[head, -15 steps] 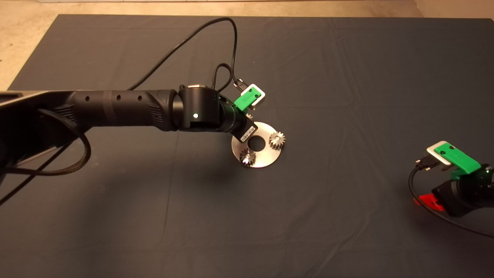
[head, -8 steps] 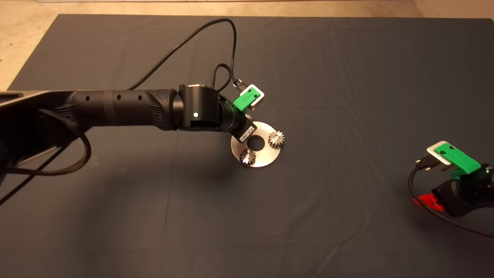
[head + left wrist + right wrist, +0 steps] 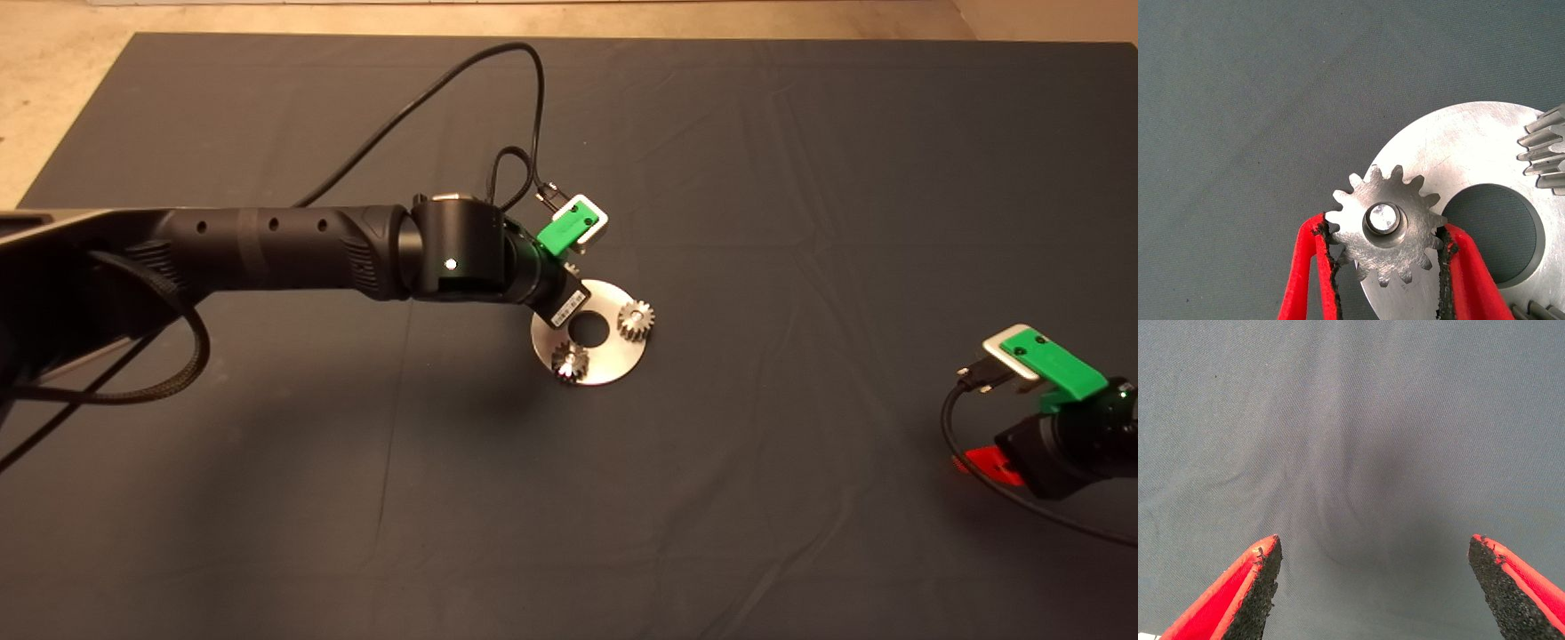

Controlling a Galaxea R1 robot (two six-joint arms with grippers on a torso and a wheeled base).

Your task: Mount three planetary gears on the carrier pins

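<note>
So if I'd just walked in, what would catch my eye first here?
Probably the long black left arm reaching from the left to a shiny disc mid-mat. Two small gears already sit on the disc, and the left gripper has its red jaws closed on a third gear, with a pin showing through its bore. The right gripper waits open at the mat's lower right.

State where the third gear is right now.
In the left wrist view, the third gear sits on a pin at the disc's rim, between the left gripper's jaws; the head view hides it under that arm.
</note>
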